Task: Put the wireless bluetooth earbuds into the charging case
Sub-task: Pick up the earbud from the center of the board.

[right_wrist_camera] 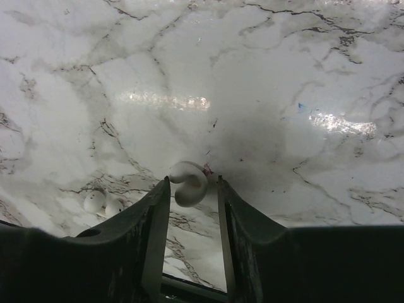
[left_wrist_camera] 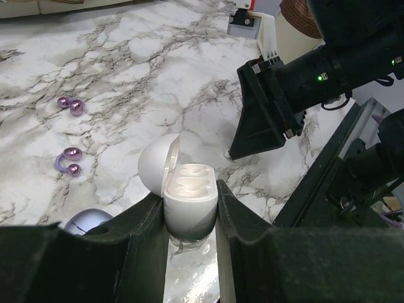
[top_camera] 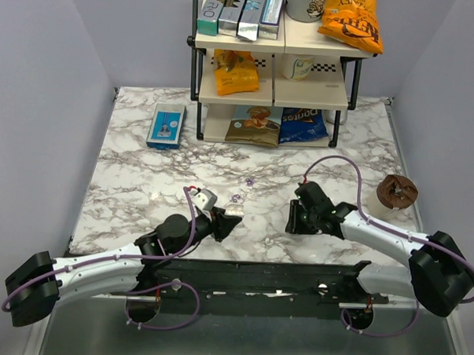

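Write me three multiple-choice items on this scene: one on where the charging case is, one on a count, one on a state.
1. Where is the charging case?
A. On the shelf rack
B. Between the fingers of the left tool
C. On top of the blue box

2. How many purple earbuds lie on the marble table in the left wrist view?
A. Two
B. None
C. Five

3. How does the lid of the case stand?
A. Shut
B. Lying apart on the table
C. Swung open

Answers:
1 B: both fingers press on the sides of the case.
2 A: one lies farther off, and a second lies nearer the tool.
3 C: the lid tilts back to the left and the two moulded seats show.
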`<action>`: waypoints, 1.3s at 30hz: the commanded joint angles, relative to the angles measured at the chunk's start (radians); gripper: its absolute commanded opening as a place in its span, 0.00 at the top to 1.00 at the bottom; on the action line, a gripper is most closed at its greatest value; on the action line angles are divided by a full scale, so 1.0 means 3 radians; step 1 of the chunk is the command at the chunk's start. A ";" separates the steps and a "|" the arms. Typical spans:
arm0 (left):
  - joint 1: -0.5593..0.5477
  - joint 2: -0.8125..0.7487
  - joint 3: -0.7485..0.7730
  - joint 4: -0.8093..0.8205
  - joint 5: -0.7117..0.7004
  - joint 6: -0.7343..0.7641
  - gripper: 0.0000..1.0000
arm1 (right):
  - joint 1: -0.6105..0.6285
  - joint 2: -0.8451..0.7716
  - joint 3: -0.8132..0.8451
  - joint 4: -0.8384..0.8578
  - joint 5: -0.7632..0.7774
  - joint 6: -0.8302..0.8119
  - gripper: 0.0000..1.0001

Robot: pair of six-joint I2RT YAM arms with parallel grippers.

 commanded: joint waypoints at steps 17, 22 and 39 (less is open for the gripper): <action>-0.0032 0.0083 0.0012 0.0116 0.0017 -0.0016 1.00 | -0.0363 -0.0131 -0.0190 0.0195 -0.0360 -0.0067 0.57; -0.0027 0.0114 0.0002 0.0152 0.0017 -0.0021 1.00 | -0.0363 -0.0044 -0.0231 0.0246 -0.0478 -0.0098 0.57; -0.0042 0.0160 -0.0023 0.0203 0.0022 -0.0042 1.00 | -0.0363 0.0068 -0.0287 0.0333 -0.0626 -0.0144 0.73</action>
